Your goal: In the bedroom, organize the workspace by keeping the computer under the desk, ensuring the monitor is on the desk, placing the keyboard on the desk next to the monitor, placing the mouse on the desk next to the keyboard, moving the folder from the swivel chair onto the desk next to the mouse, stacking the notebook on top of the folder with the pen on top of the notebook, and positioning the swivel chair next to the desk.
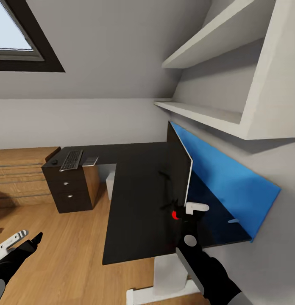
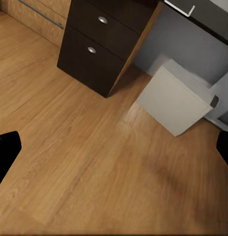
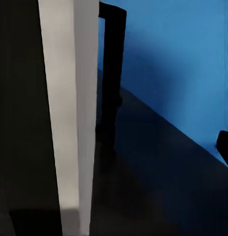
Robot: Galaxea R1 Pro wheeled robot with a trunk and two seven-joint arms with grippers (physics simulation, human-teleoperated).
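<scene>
The right arm (image 1: 215,271), nearest the camera, reaches up to the monitor's near edge; its gripper (image 1: 190,212) seems to straddle that edge, though I cannot tell if it pinches. The desk (image 1: 134,212) carries the monitor (image 1: 179,169) upright before the blue panel (image 1: 232,178), likely being repositioned. The computer (image 2: 175,101) sits beneath the desk. The keyboard (image 1: 71,160) lies on the far wing with the mouse (image 1: 54,161) beside it. The left gripper (image 1: 16,245) hangs low, spread, empty.

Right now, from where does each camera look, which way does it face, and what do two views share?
Head view: from the robot's head, down over the desk, the monitor, the keyboard; both arms show.
Left wrist view: toward the floor, the drawer unit and the computer.
Right wrist view: close along the monitor's edge toward the blue wall panel.
Head and right wrist views share the monitor.
</scene>
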